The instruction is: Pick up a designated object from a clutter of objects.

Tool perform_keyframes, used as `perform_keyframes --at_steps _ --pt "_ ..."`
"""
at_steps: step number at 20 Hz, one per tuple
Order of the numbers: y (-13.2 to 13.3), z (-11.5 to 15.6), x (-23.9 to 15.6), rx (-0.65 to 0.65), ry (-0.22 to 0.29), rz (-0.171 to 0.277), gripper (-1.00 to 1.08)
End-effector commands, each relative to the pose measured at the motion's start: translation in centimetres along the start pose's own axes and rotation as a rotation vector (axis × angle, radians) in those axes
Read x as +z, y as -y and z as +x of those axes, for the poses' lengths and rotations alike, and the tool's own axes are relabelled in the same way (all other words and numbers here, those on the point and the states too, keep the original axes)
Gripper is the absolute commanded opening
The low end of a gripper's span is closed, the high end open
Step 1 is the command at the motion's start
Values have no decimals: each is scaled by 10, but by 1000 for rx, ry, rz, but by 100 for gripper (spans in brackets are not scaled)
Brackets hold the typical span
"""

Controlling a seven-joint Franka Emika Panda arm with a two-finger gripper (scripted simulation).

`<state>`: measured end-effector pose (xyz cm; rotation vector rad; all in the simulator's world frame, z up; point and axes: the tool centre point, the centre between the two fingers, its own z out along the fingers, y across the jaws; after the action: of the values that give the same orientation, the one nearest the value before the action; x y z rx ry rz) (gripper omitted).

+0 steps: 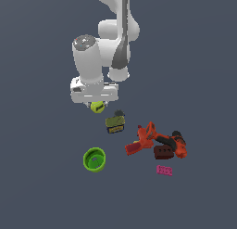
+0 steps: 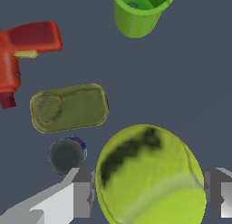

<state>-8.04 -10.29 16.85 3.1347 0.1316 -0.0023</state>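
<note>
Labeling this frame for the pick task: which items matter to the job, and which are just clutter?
Job:
- ball, the target, between the end effector fingers
- end effector

Just lying about:
- green cup
- olive box
- orange-red tools
- dark red block
- pink brick
</note>
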Motion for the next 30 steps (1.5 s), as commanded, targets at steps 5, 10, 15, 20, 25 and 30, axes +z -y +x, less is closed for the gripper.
perform_keyframes --at_steps 5,10,15,20,25,30 --pt "45 22 -60 0 -1 -3 -100" --pt "81 40 -106 0 -1 -2 -100" --pt "116 59 -153 -2 -1 0 -100" --pt "147 77 -193 -2 -1 2 -100" --pt "167 89 -220 -3 -1 3 -100" --pt "179 98 -237 -3 -1 4 -100"
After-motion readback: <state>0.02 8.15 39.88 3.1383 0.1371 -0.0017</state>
